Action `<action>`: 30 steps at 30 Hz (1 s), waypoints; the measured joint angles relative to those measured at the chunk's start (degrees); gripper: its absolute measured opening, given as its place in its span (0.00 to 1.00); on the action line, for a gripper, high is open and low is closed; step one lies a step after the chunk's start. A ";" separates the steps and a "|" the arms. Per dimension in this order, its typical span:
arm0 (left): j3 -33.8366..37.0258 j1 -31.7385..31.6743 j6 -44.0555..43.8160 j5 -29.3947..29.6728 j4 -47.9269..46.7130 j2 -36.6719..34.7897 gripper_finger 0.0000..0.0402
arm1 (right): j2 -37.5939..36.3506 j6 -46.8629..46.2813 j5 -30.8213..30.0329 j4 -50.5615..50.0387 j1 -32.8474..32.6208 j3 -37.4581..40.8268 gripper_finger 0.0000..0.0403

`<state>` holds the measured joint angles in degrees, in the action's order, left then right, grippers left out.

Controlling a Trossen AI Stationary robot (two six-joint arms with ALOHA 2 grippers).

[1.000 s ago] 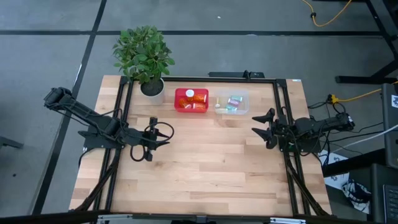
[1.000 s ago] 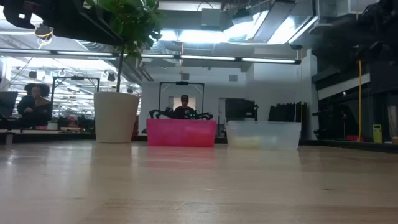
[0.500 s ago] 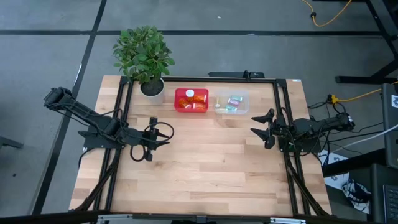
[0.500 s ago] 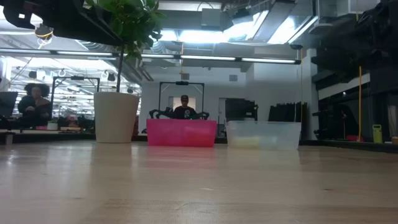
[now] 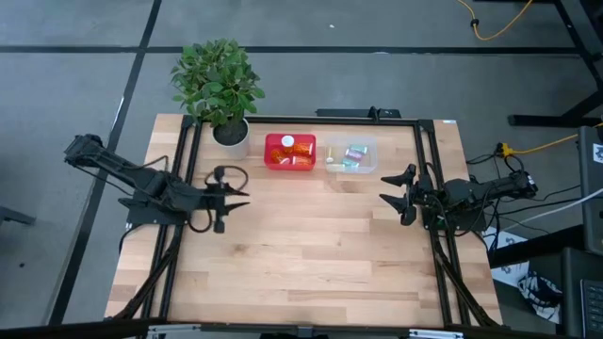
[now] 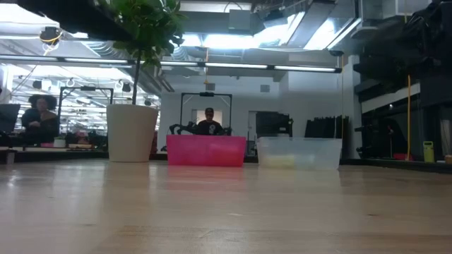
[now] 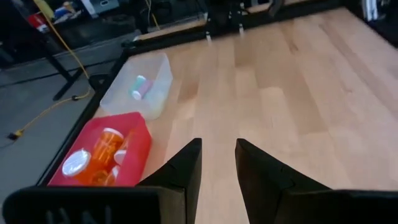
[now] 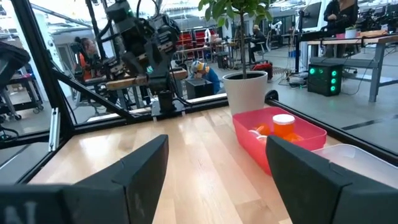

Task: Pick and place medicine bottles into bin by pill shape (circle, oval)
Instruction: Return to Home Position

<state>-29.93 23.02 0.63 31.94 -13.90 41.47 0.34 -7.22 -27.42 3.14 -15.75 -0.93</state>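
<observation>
Orange bottles with white caps (image 5: 292,149) lie in the red bin (image 5: 271,160); they also show in the left wrist view (image 7: 107,142) and the right wrist view (image 8: 283,126). Pastel bottles (image 5: 352,153) lie in the clear bin (image 5: 369,168), also in the left wrist view (image 7: 141,87). My left gripper (image 5: 241,196), also (image 7: 217,148), is open and empty over the bare table, left of and nearer than the red bin. My right gripper (image 5: 394,194) is open and empty at the table's right side, nearer than the clear bin.
A potted plant (image 5: 219,85) stands at the far left corner beside the red bin. Black rails (image 5: 429,188) run along the table's left, right and far sides. Bare wood (image 5: 311,245) lies between the arms and toward the near edge. People show in the room beyond.
My left gripper has drawn back toward the table's left edge and a little toward the far edge, still empty. The bins and bottles have stayed where they were.
</observation>
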 joint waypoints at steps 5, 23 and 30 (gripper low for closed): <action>0.50 0.70 -2.11 -1.61 -2.14 -6.70 0.23 | 0.04 0.04 0.00 -0.02 0.00 0.00 0.67; 17.67 -2.85 -7.75 -1.98 11.54 -28.77 0.23 | 0.04 0.26 -4.09 0.02 0.00 0.00 0.67; 22.78 -4.45 -11.14 -2.02 13.88 -32.55 0.23 | 0.04 0.24 -4.07 0.04 0.00 0.00 0.67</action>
<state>-7.15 18.57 -10.51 29.91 -0.01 8.92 0.38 -6.98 -31.48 3.18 -15.75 -0.93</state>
